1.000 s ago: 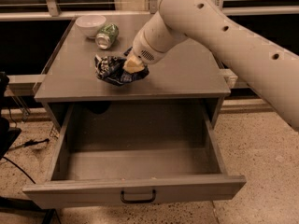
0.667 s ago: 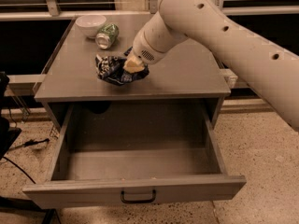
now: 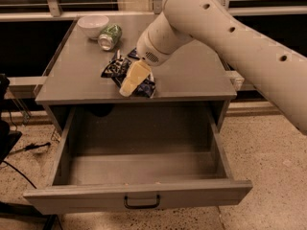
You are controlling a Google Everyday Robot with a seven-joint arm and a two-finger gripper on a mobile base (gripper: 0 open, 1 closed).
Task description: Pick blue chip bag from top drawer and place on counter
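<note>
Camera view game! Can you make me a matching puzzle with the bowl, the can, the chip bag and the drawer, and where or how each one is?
Things:
1. white round bowl
2. green metal can
3. crumpled dark blue chip bag
4. wide grey top drawer

Places or states:
A. pulled open below the flat grey counter
B. upright at the counter's back left corner
C. under the gripper, near the counter's front edge
D. lying on its side

Pairs: 1-B, 2-D, 3-C, 4-A.
</note>
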